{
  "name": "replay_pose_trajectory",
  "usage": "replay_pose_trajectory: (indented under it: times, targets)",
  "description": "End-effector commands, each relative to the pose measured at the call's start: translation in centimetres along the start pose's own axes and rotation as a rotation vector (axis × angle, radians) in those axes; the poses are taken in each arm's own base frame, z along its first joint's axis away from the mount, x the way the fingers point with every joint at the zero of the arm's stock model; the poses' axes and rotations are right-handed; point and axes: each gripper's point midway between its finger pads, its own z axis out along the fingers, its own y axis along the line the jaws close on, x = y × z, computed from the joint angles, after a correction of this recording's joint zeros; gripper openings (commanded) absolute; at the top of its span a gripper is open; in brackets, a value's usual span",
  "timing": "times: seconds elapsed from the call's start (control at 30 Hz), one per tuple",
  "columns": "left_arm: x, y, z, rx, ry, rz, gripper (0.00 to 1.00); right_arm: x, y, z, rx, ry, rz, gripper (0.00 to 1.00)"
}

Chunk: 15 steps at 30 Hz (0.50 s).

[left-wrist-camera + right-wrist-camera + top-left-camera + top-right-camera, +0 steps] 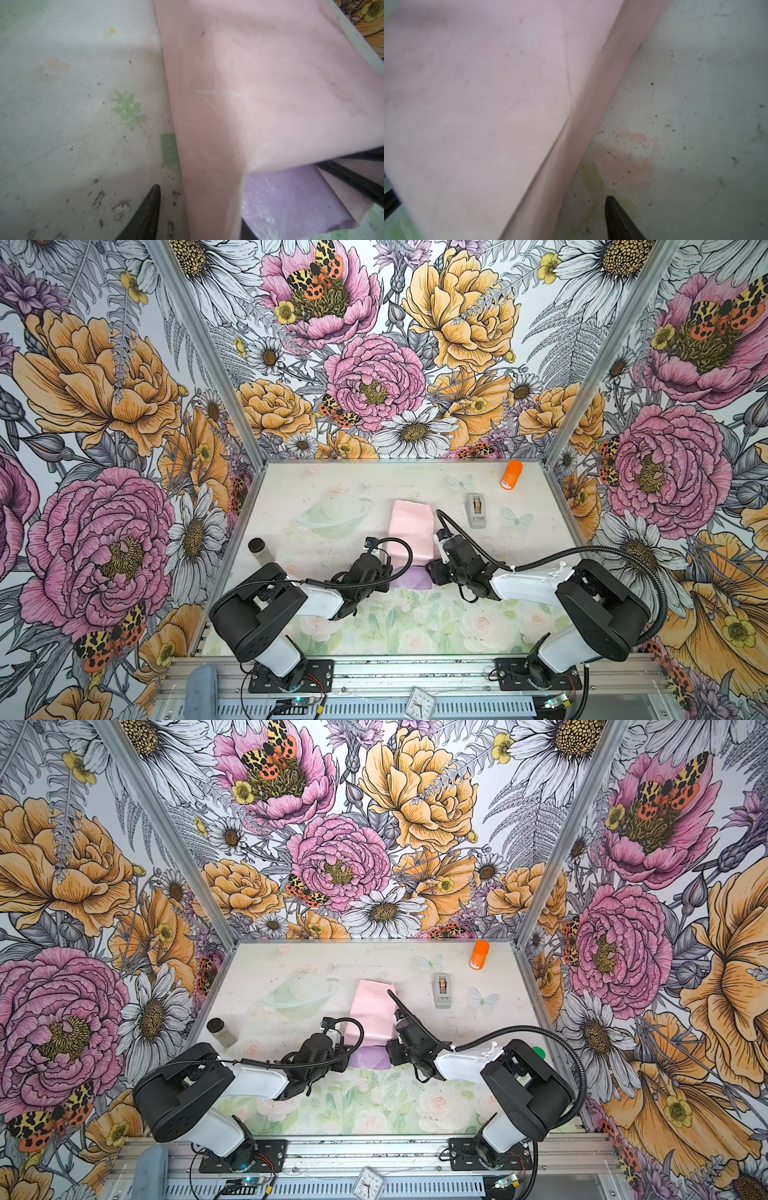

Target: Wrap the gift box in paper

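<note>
Left gripper (389, 571) and right gripper (433, 572) flank the near end of the folded paper (409, 526), pink face up. Whether either grips it cannot be told.

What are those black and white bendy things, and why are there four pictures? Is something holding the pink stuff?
Those are two robot arms, the left arm and the right arm. Two pictures look down from overhead and show nearly the same thing. The other two come from cameras on the arms' wrists, very close up. On the pale flower-printed table lies a big thin sheet of paper, pink one side, lilac the other, folded over. Nearby: a small grey tape dispenser, an orange plastic cylinder and a dark-lidded clear jar. The black left fingers and right fingers sit at the paper's two sides; whether they pinch it, I can't tell. No gift box shows; maybe it's under the paper.
</note>
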Motion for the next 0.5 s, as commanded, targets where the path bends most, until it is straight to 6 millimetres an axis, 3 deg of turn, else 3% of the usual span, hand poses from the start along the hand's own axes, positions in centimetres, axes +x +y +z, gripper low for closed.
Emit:
replay_pose_trajectory:
  times: [0.0, 0.2, 0.47]
  targets:
    - [-1.8, -0.9, 0.3, 0.007, -0.06, 0.005, 0.41, -0.7, 1.9, -1.4, -0.093, -0.027, 0.0, 0.55]
    - [-2.4, -0.9, 0.9, -0.017, -0.076, 0.022, 0.35, -1.0, 1.7, -2.0, -0.069, -0.017, 0.0, 0.56]
    - [-2.5, -1.5, 1.5, -0.002, -0.066, 0.028, 0.27, -2.0, -0.5, -0.7, 0.056, -0.025, 0.018, 0.5]
